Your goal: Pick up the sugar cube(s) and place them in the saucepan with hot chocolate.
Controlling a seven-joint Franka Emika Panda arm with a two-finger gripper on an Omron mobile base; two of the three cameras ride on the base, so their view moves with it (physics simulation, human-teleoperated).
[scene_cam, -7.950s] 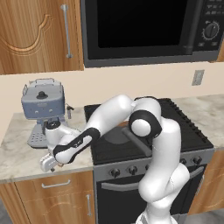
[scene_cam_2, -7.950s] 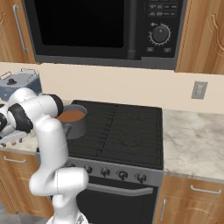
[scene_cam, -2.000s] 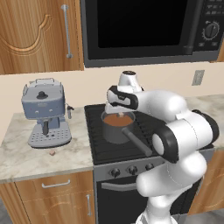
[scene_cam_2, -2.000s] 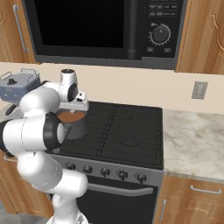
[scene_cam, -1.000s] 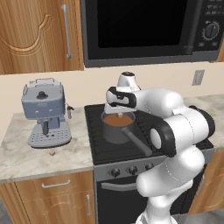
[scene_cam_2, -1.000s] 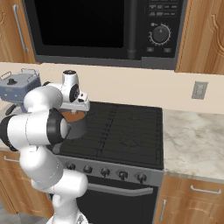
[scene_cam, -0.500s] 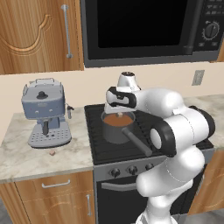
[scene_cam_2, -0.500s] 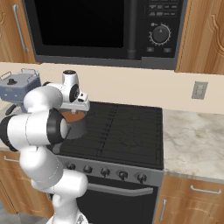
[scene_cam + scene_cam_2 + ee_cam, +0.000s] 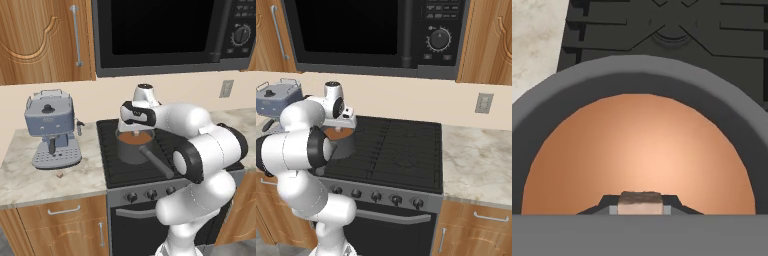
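The saucepan (image 9: 131, 151) is a dark grey pan of brown hot chocolate with a long grey handle, standing on the stove's left side. My gripper (image 9: 135, 132) hangs straight above the liquid, shut on a tan sugar cube (image 9: 640, 202) that shows pinched between the two fingertips over the brown surface. The pan's rim (image 9: 572, 80) rings that view. A second sugar cube (image 9: 59, 175) lies on the counter in front of the espresso machine. From the right base view the gripper (image 9: 340, 131) sits over the saucepan (image 9: 344, 145), partly hidden by my arm.
A blue-grey espresso machine (image 9: 51, 128) stands on the marble counter (image 9: 30, 181) left of the black stove (image 9: 120, 167). A microwave (image 9: 170, 32) hangs above the stove. More counter (image 9: 476, 160) lies to the right of the stove.
Over the last second the gripper has moved down slightly; it stays over the saucepan with the cube in it.
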